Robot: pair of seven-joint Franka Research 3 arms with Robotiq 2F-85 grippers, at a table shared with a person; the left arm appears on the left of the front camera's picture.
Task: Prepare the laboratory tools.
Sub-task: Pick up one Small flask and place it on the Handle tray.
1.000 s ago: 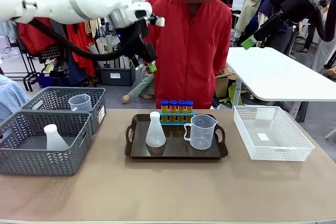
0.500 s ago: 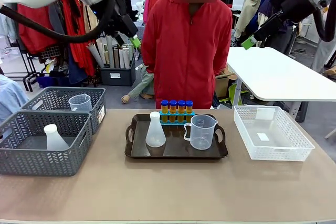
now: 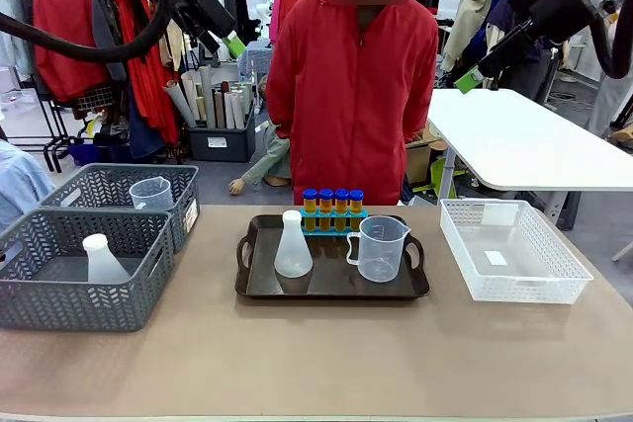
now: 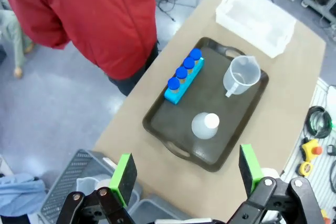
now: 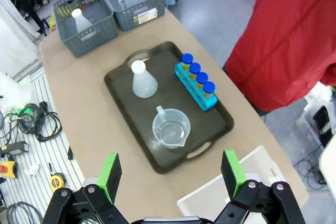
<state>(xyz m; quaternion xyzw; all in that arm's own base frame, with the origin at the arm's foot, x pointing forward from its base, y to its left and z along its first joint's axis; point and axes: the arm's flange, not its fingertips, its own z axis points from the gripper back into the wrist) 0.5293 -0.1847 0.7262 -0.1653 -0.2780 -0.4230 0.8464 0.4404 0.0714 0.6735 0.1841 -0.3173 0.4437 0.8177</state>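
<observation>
From where I sit, the brown surface (image 3: 316, 363) lies far below both sets of fingers, and neither arm is near anything on it. Ahead of my left gripper (image 4: 186, 174), whose fingers stand spread as wide as they go with nothing between the green pads, I see the dark tray (image 4: 173, 148) with all three task items on it. The right gripper (image 5: 170, 174) is likewise wide open and empty, high above the same tray and the white basket (image 5: 210, 203) just under its right finger. Two grey baskets (image 3: 89, 244) sit far off to the side of the tray, each holding a spare vessel.

On the tray, the clear measuring beaker (image 3: 381, 249) is the biggest piece: thin plastic, light and empty, so I judge it will flex and skid if squeezed hard. I would take it across the rim opposite the handle, or pinch the handle itself. The conical flask (image 3: 293, 246) stands upright just beside it, apart from it; its sloped translucent wall looks slippery, so the narrow neck is the sensible place to close on, gently, as it could tip. Behind both, at the tray's far edge nearest the person in red (image 3: 351, 96), the four small tubes (image 3: 332, 203) stand in a blue rack (image 4: 181, 82). They carry liquid and sit close together; I would lift the rack by its ends rather than pluck one blue cap.
</observation>
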